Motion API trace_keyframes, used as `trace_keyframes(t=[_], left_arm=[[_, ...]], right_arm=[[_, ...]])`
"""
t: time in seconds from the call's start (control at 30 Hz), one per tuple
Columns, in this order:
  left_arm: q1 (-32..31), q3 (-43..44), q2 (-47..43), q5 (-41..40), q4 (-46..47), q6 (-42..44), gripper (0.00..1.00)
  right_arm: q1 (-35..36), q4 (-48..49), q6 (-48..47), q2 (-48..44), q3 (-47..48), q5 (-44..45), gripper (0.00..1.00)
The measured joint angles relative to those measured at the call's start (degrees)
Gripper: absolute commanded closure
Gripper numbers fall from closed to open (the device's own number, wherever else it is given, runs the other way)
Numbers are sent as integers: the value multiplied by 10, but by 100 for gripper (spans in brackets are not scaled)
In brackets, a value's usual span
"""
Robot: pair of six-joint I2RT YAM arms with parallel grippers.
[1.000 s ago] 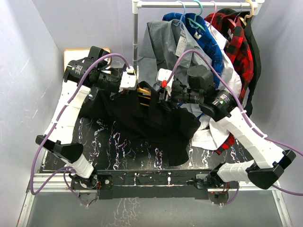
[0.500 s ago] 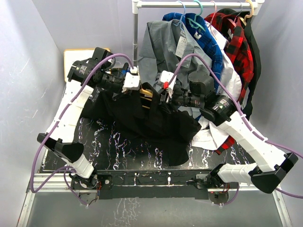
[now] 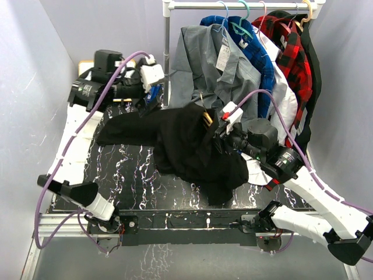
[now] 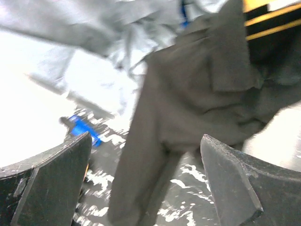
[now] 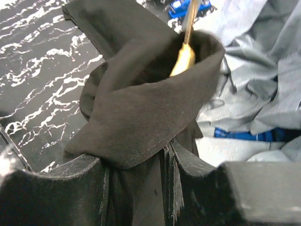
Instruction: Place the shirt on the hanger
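Observation:
The black shirt (image 3: 186,146) lies bunched on the marbled table, one sleeve stretched out to the left. Its collar is draped over the yellow-orange hanger (image 3: 207,118), whose hook (image 5: 184,59) pokes out of the cloth (image 5: 141,108). My right gripper (image 3: 220,135) (image 5: 141,188) is shut on the bunched shirt; cloth hides whether the hanger is also pinched. My left gripper (image 3: 152,92) (image 4: 146,179) stands wide open at the back left, clear of the shirt (image 4: 188,94), with nothing between its fingers. A hanger bar (image 4: 268,21) shows at the top right of the left wrist view.
A clothes rail (image 3: 245,6) at the back carries a grey shirt (image 3: 204,58), blue cloth and a red plaid shirt (image 3: 291,52). White cloth (image 3: 256,169) hangs down by the right arm. A wooden board (image 3: 87,64) sits at the back left corner.
My left gripper has opened, let go of the hanger and drawn back to the left rear. The right arm has carried hanger and shirt rightward and nearer; the shirt has slumped onto the table.

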Motion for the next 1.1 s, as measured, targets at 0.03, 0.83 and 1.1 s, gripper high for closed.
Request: trace_keyframes(t=[0.03, 0.83, 1.1], left_arm=[[11, -5, -12, -24, 21, -10, 2], [151, -45, -55, -357, 203, -293, 2], [191, -37, -88, -329, 171, -311, 2]], right_arm=[[-1, -7, 7, -7, -10, 10, 100], [-3, 72, 45, 24, 23, 138, 100], [-12, 140, -1, 168, 167, 163, 100]])
